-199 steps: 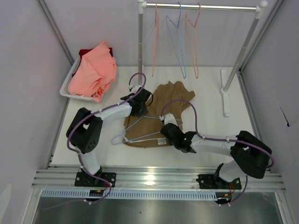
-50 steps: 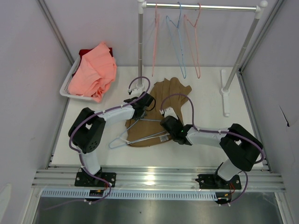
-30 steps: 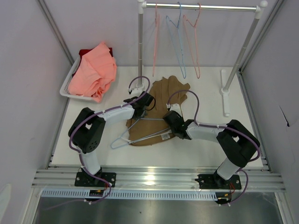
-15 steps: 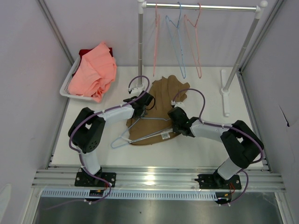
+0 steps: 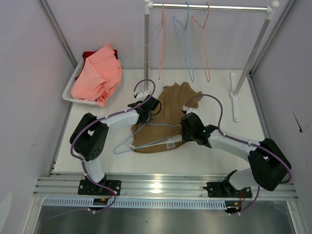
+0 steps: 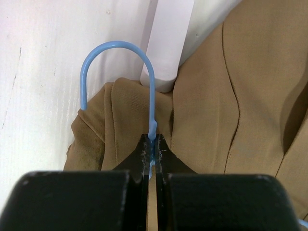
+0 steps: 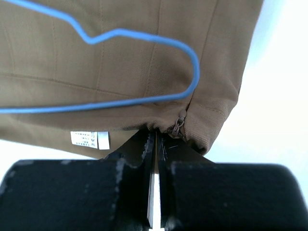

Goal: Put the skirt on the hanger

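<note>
The tan-brown skirt (image 5: 168, 100) lies flat on the white table, its waist end toward the arms. The pale blue hanger (image 5: 146, 142) lies on top of it, one end sticking out past the skirt's left edge. My left gripper (image 5: 150, 109) is shut on the hanger's neck (image 6: 153, 126) just below the curved hook (image 6: 118, 44). My right gripper (image 7: 155, 132) is shut on the skirt's waistband edge (image 7: 192, 126) next to the zipper, where the hanger's end (image 7: 195, 72) curves round. A small white label (image 7: 90, 139) shows at the waist.
A white basket (image 5: 68, 90) with a salmon-pink garment (image 5: 97, 73) stands at the back left. A clothes rack spans the back, its post (image 5: 146, 44) just behind the skirt and its foot (image 5: 235, 97) at the right. Pink hangers and a blue one (image 5: 187, 48) hang on its rail.
My right gripper has closed on the skirt's waistband edge, and the right arm has swung its elbow out to the right. The left gripper still holds the hanger's neck in place.
</note>
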Robot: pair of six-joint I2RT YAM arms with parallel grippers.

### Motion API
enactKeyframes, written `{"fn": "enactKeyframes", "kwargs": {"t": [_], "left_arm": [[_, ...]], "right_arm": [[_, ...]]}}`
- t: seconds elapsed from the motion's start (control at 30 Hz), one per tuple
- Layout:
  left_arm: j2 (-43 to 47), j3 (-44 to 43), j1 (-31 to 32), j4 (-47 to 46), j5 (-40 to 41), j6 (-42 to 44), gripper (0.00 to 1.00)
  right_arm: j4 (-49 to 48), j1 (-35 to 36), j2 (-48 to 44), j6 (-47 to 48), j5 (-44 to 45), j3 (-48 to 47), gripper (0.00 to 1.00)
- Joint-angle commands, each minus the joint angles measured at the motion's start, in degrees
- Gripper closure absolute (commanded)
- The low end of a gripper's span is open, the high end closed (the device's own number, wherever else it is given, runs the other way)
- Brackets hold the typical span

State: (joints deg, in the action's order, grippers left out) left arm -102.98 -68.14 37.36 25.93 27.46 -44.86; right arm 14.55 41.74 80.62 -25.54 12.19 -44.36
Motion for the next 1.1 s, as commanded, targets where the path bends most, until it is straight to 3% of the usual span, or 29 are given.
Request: {"fn": "enactKeyframes", "kwargs": {"t": [0.0, 0.17, 0.47, 0.73, 0.87, 1.07], "left_arm": [[3.31, 0.64, -0.10, -0.36, -0.66, 1.79, 1.00], [3.05, 1.08, -0.19, -0.80, -1.10, 1.88, 1.00], [3.22, 2.31, -0.10, -1.50, -1.45, 1.88, 1.00], [3.14, 2.40, -0.19, -2.03, -1.97, 1.88, 1.00], [3.14, 2.40, -0.19, -2.03, -2.06, 1.88, 1.00], [3.14, 2.49, -0.19, -2.11, -2.06, 1.88, 1.00]], "right_arm": [[-0.13, 1.68, -2.05, -2.32, -2.52, 1.38, 1.00], [0.13, 1.60, 0.15, -3.02, 0.03, 2.35, 0.96], [0.31, 1.33, 1.91, -3.55, 3.72, 1.29, 0.69], [0.40, 1.59, 2.79, -3.73, 6.10, 0.85, 0.63], [0.31, 1.59, 4.37, -3.38, 6.27, 0.06, 0.67], [-0.57, 1.60, 5.34, -3.38, 5.49, -0.64, 0.85]]}}
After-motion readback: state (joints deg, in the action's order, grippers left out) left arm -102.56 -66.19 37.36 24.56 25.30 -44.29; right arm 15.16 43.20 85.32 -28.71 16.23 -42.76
